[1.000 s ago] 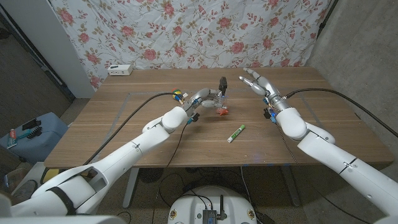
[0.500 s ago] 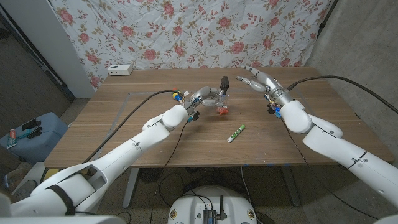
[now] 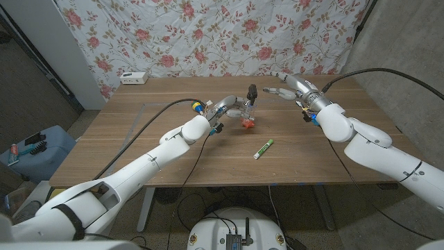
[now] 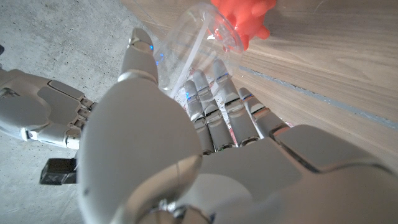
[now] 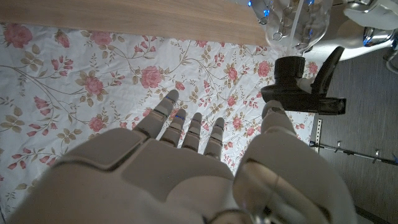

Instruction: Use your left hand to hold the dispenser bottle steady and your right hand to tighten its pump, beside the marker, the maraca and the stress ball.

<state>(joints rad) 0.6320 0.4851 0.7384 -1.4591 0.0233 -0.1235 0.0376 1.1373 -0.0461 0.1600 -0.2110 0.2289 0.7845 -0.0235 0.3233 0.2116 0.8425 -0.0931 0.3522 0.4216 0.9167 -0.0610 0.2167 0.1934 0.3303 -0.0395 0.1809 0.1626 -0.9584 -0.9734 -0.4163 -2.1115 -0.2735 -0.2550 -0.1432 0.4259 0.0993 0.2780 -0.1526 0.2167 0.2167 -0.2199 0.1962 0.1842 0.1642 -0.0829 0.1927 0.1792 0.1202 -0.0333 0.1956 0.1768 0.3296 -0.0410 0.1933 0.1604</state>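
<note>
My left hand [image 3: 232,108] grips the clear dispenser bottle [image 3: 241,106] a little above the table's middle, and the black pump [image 3: 251,92] sticks up from its top. In the left wrist view my fingers [image 4: 211,112] wrap the clear bottle [image 4: 189,37]. My right hand [image 3: 288,87] hovers just right of the pump, fingers spread, holding nothing. In the right wrist view the pump [image 5: 301,93] stands just beyond my right hand's thumb [image 5: 273,124]. The red spiky stress ball [image 3: 246,124] lies right below the bottle. A green marker [image 3: 263,148] lies nearer the front. The maraca [image 3: 198,106] sits by my left wrist.
A white power strip [image 3: 134,77] lies at the table's [image 3: 139,149] back left. A floral cloth [image 3: 208,35] hangs behind the table. My left arm's black cable [image 3: 149,125] runs across the left half.
My right hand has turned, its wrist swinging right and toward the back, its fingertips closing in on the pump. My left hand has kept its grip on the bottle and barely shifted.
</note>
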